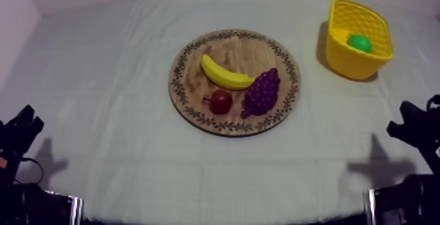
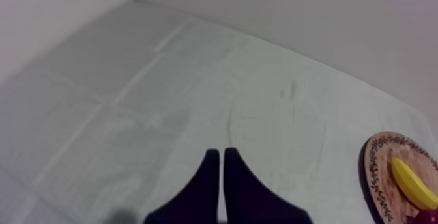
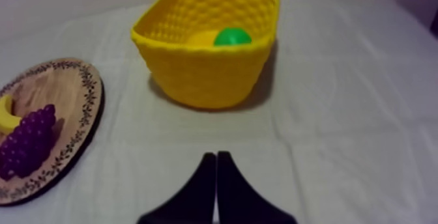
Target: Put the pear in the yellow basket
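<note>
Pear (image 1: 359, 42) sits in basket (image 1: 353, 64), not on board (image 1: 190, 84). Left pincer (image 2: 221, 154) and right pincer (image 3: 216, 155) both closed, empty, low over worktop (image 1: 118, 142). Pear likely light, hard, smooth, apt to slip. Best grip: across the belly, from above.

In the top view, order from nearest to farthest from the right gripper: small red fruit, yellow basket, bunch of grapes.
1. yellow basket, far right.
2. bunch of grapes, right side of the wooden board.
3. small red fruit, left of the grapes.
</note>
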Available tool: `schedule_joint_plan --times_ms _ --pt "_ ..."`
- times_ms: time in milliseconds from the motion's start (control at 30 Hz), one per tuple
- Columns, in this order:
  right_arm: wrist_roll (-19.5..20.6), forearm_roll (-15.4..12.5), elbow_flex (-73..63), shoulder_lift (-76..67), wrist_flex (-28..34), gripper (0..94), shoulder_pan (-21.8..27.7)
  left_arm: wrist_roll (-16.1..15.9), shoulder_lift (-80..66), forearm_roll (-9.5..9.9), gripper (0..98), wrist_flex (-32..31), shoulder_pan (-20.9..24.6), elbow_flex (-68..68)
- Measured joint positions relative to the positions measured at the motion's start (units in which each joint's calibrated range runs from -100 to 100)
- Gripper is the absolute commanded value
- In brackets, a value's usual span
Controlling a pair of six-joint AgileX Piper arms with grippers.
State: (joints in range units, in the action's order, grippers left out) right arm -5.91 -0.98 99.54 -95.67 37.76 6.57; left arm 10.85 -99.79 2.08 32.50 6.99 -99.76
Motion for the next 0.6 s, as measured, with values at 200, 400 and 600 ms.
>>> schedule_joint_plan --times_ms 200,400,600 --pt "-5.08 0.0 0.14 -0.07 -0.83 0.6 0.07 0.0 0.0 0.0 0.1 0.0 0.0 0.0" --pt "-5.48 -0.07 0.21 -0.07 -1.09 0.6 0.11 0.0 0.0 0.0 0.1 0.0 0.0 0.0" --pt "-5.4 -0.07 0.21 -0.07 -1.37 0.6 0.11 0.0 0.0 0.0 0.1 0.0 0.0 0.0"
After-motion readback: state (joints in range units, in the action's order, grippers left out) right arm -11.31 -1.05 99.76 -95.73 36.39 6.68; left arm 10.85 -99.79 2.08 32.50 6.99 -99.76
